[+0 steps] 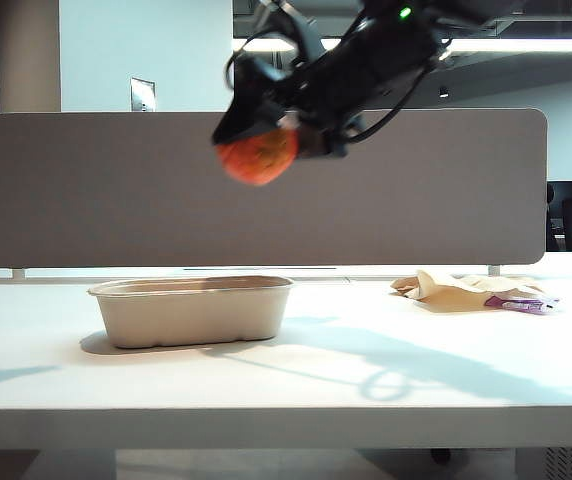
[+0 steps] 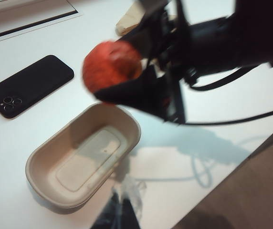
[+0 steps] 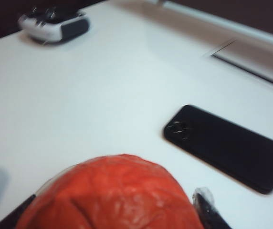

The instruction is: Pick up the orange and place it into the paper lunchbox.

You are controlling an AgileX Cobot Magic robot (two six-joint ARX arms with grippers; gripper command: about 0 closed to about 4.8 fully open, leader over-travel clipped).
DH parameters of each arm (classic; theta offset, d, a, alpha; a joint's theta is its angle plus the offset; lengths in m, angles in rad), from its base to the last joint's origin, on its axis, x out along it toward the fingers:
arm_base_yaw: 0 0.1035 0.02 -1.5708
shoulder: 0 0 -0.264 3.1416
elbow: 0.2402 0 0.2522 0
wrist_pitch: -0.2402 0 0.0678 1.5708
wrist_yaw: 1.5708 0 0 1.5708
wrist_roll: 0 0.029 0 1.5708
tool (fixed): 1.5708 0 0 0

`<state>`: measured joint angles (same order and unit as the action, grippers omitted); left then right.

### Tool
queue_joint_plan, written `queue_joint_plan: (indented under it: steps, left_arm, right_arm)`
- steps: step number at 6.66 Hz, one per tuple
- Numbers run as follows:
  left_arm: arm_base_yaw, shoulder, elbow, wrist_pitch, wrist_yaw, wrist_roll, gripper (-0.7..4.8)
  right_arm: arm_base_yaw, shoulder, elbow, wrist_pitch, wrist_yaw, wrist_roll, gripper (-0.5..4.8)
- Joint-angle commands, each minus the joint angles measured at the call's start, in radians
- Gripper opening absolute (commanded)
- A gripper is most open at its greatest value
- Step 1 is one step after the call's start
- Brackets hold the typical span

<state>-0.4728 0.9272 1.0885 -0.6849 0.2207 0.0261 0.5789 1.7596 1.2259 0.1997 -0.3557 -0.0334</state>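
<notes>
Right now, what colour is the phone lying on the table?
Black phone, clearest in the right wrist view.

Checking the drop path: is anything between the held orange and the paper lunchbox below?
Nothing: the exterior view shows only open air between the orange in the right claw and the paper lunchbox.

No text, brand or number can be read. The small sign (image 1: 143, 95) on the wall, upper left of the exterior view, is too blurred.
</notes>
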Motion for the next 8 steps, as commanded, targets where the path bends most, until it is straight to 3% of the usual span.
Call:
queue_joint_plan:
  steps: [1,4,5,8]
  left_arm:
    - [0.002,-0.002,0.005,0.013,0.005,0.0,-0.05]
    - [0.002,-0.002,0.005,0.012,0.005,0.0,-0.05]
    - [0.002,-0.003,0.005,-0.001,0.005,0.0,-0.05]
    - [0.002,-0.003,0.005,-0.01,0.005,0.0,-0.05]
  right_arm:
    - [0.044,0.063,0.038,0.03,0.008,0.003,3.45]
    - [0.13,0.182,0.044,0.08,0.105,0.002,3.45]
    - [0.163,0.255,0.045,0.15,0.186,0.003,3.45]
    - [0.163,0.306,0.048,0.149,0.198,0.015,3.45]
